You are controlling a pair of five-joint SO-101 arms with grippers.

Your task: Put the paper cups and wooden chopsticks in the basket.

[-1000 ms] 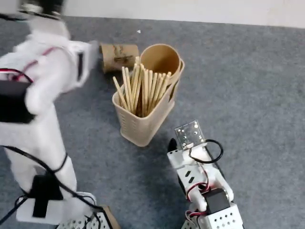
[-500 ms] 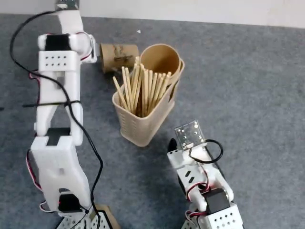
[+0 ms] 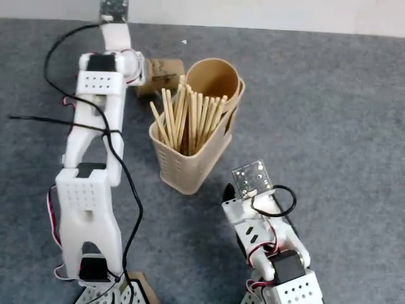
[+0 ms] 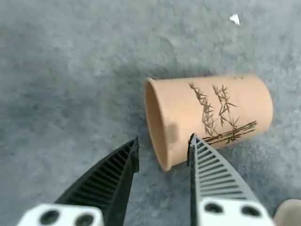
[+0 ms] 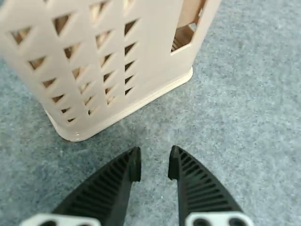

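From the high view, the left arm (image 3: 98,114) stretches across the grey table (image 3: 329,114) to a fallen tan paper cup (image 3: 161,75) behind the beige slotted plastic basket (image 3: 183,171). The basket holds wooden chopsticks (image 3: 190,120) and an upright tan paper cup (image 3: 214,79). The right arm (image 3: 266,240) sits folded. In the left wrist view, the left pincer (image 4: 162,150), fingers apart, straddles the fallen cup's rim. In the right wrist view, the right pincer (image 5: 154,165), narrowly parted, hangs near the basket's foot.

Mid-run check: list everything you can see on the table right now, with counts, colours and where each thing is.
Perforated plastic basket: one, beige, upright mid-table.
Wooden chopsticks: one bundle, exact count unclear, light wood, standing in the basket.
Plain paper cup: one, tan, upright in the basket's far end.
Bamboo-printed paper cup: one, tan, on its side on the carpet behind the basket.
Small scrap: one, white, far carpet.
Carpet: grey, covering the table.
Left gripper: black fingers, open, straddling the lying cup's rim.
Right gripper: black fingers, open, near the basket's base.
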